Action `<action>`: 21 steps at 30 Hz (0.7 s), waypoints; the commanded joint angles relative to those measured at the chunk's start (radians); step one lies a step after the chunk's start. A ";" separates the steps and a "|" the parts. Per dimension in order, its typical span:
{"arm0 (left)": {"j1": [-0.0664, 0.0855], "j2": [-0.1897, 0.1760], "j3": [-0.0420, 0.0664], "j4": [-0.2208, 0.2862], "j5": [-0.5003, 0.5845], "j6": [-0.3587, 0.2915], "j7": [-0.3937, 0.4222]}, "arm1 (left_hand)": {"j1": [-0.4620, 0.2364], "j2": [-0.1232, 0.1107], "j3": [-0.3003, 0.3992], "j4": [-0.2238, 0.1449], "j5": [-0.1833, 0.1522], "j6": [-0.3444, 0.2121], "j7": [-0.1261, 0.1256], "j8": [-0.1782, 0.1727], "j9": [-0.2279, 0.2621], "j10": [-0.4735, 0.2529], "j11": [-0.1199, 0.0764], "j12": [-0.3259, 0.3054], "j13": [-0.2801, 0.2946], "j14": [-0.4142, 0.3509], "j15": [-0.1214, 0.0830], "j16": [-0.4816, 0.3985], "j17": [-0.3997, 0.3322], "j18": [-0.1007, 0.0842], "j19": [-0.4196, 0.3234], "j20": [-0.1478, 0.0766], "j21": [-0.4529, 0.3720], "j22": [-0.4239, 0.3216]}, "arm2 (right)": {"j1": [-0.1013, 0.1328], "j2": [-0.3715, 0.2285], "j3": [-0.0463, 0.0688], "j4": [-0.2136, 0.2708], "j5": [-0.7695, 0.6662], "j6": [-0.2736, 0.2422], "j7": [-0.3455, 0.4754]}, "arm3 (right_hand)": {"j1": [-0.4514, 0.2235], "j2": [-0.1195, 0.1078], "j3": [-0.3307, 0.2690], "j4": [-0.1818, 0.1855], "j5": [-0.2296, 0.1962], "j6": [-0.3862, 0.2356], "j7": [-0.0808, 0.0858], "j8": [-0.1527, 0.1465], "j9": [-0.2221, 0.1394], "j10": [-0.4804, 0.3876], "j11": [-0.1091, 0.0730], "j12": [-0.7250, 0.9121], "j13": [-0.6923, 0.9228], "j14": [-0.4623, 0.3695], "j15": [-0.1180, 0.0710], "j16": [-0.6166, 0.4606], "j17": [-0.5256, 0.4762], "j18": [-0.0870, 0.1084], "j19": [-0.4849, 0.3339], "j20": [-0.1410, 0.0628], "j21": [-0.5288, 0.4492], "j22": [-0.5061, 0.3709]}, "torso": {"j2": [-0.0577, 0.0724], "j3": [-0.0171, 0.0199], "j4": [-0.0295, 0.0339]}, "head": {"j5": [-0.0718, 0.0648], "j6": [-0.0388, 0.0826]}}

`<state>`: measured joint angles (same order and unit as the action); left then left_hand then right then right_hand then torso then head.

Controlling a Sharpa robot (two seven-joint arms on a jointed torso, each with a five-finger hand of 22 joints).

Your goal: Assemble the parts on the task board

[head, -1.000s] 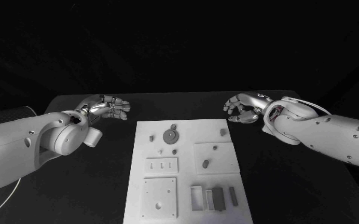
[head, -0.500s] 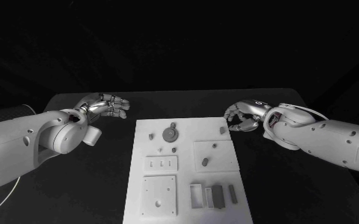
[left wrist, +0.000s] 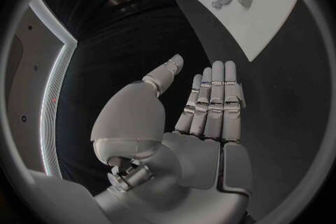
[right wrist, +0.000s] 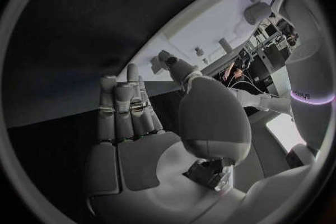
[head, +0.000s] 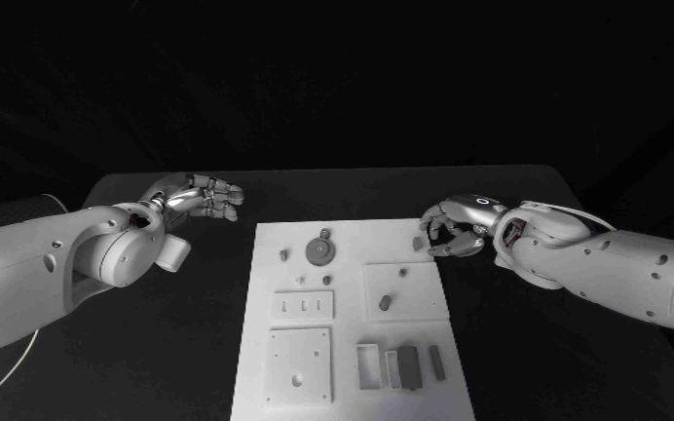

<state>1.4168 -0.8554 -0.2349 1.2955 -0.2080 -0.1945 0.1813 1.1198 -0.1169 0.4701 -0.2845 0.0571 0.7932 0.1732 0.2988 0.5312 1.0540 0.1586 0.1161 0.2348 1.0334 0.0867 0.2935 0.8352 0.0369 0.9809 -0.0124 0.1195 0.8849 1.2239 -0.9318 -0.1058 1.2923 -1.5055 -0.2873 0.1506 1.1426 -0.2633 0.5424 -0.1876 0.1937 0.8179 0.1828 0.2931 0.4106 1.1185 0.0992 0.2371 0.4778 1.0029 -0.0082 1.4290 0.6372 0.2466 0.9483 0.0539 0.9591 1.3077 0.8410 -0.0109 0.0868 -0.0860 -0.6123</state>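
— What is the left hand (head: 201, 198) doing?
— It hovers over the black table (head: 168, 343), off the board's far left corner, fingers straight and side by side, holding nothing.
— And the board (head: 352, 363)?
— It lies mid-table. A gear (head: 321, 248) sits near its far end, a dark block (head: 409, 367) in the near tray.
— The right hand (head: 457, 224)?
— Just beside the board's far right corner, near a small peg (head: 419, 242). Fingers loosely curled, palm empty.

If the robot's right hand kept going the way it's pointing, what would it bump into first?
Probably the small part at the far right corner of the white board. The right hand points toward it from just beside the board, though its height above it is unclear.
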 commanded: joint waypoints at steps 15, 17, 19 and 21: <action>0.001 -0.001 0.001 0.004 -0.003 0.007 0.006 | 0.002 -0.010 -0.002 -0.003 -0.006 0.002 0.009 -0.007 -0.002 0.007 0.000 -0.007 -0.002 0.007 -0.001 -0.006 0.002 0.008 0.000 -0.001 -0.005 0.002 | -0.017 0.028 0.000 0.001 -0.062 -0.019 -0.032 | -0.014 -0.003 -0.025 0.030 0.005 0.007 -0.030 0.013 -0.006 -0.092 -0.057 0.639 0.696 0.015 -0.050 0.151 0.080 0.015 0.030 -0.023 0.049 0.021 | 0.001 -0.0004 0.0009 | 0.008 -0.007; 0.001 -0.001 0.001 0.004 -0.003 0.007 0.006 | 0.002 -0.010 -0.002 -0.003 -0.006 0.002 0.009 -0.008 -0.002 0.007 0.000 -0.007 -0.002 0.007 -0.001 -0.006 0.002 0.008 0.000 -0.001 -0.005 0.002 | -0.021 0.035 0.000 0.000 -0.062 -0.017 -0.034 | -0.016 0.000 -0.023 0.033 0.005 0.010 -0.028 0.015 -0.005 -0.096 -0.055 0.660 0.698 0.014 -0.049 0.160 0.088 0.015 0.032 -0.025 0.054 0.020 | 0.000 -0.0002 0.0006 | 0.009 -0.008; 0.001 -0.001 0.001 0.004 -0.003 0.008 0.006 | 0.002 -0.010 -0.002 -0.003 -0.006 0.002 0.009 -0.008 -0.002 0.007 0.000 -0.007 -0.002 0.007 -0.001 -0.006 0.002 0.008 0.000 -0.001 -0.005 0.002 | -0.023 0.038 0.000 0.000 -0.062 -0.018 -0.036 | -0.017 0.003 -0.022 0.034 0.004 0.012 -0.027 0.016 -0.004 -0.096 -0.055 0.670 0.698 0.016 -0.049 0.164 0.091 0.015 0.034 -0.027 0.058 0.021 | 0.000 -0.0005 0.0009 | 0.011 -0.009; 0.001 -0.002 0.001 0.004 -0.003 0.008 0.006 | 0.002 -0.010 -0.002 -0.003 -0.006 0.002 0.009 -0.008 -0.002 0.007 0.000 -0.007 -0.002 0.007 -0.001 -0.006 0.002 0.008 0.000 -0.001 -0.005 0.002 | -0.023 0.043 0.000 -0.002 -0.062 -0.020 -0.038 | -0.018 0.005 -0.021 0.036 0.004 0.013 -0.027 0.017 -0.004 -0.095 -0.054 0.680 0.698 0.017 -0.048 0.169 0.095 0.015 0.036 -0.028 0.061 0.021 | 0.000 -0.0005 0.0011 | 0.012 -0.010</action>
<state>1.4168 -0.8576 -0.2349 1.2969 -0.2087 -0.1946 0.1802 1.1198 -0.1169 0.4701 -0.2845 0.0571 0.7967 0.1767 0.2953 0.5304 1.0540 0.1586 0.1119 0.2341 1.0334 0.0867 0.2936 0.8366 0.0304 0.9809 -0.0124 0.1196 0.8854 1.2016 -0.8913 -0.1055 1.2911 -1.5517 -0.3016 0.1229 1.1319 -0.2603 0.5218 -0.1585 0.1937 0.8218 0.1510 0.3069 0.4059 1.0275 0.0446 0.9141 1.1753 1.0180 -0.0519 1.5946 0.7313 0.2514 0.9802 0.0262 1.0138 1.3076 0.8410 -0.0114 0.0876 -0.0759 -0.6211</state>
